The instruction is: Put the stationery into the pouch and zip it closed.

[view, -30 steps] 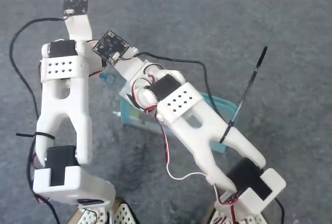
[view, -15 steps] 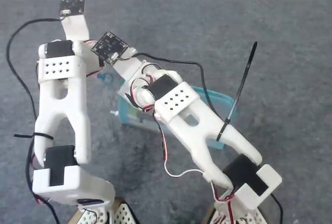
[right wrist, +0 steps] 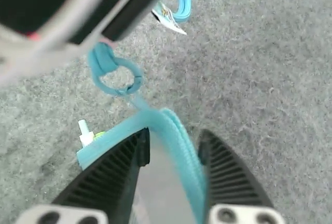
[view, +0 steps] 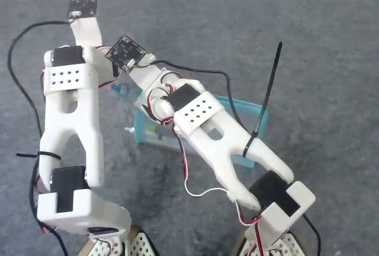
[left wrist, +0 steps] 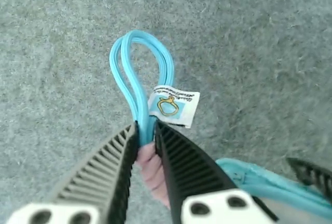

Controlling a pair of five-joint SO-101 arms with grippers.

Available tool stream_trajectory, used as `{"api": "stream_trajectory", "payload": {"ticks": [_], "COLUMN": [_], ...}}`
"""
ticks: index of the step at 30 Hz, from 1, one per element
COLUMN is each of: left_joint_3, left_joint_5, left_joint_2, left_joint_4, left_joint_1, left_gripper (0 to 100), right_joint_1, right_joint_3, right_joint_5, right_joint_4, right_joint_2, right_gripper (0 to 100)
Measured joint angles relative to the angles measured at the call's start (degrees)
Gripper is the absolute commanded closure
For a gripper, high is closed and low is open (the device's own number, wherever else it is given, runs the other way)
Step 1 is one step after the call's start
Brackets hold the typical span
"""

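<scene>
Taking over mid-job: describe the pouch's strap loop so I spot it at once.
On the grey table lies a teal pouch. Beyond its corner, the left gripper pinches a thin light-blue strap loop. Unlike the small ring nearby, it is long, narrow and carries a white tag.

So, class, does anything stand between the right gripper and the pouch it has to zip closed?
Nothing visible does. The right gripper straddles the teal edge of the pouch, with bare grey table around it. The left gripper is shut on the pouch's blue loop, off to one side, not in between.
</scene>
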Motion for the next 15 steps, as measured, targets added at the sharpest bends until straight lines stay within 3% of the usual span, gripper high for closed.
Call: {"api": "stream_trajectory", "payload": {"ticks": [10, 15], "left_joint_3": [0.00, 0.00], "left_joint_5": [-0.18, -0.53], "left_joint_2": [0.00, 0.00], "left_joint_4": [0.00, 0.00], "left_joint_1": [0.00, -0.18], "left_gripper": [99, 99], "right_joint_1": [-0.35, -0.53], "right_joint_3": [-2.02, -2.11], "right_joint_5": [1.76, 5.27], "right_joint_4": [5.45, 8.35], "right_joint_2": [-0.18, -0.70], "right_gripper": [91.2, 81.6]}}
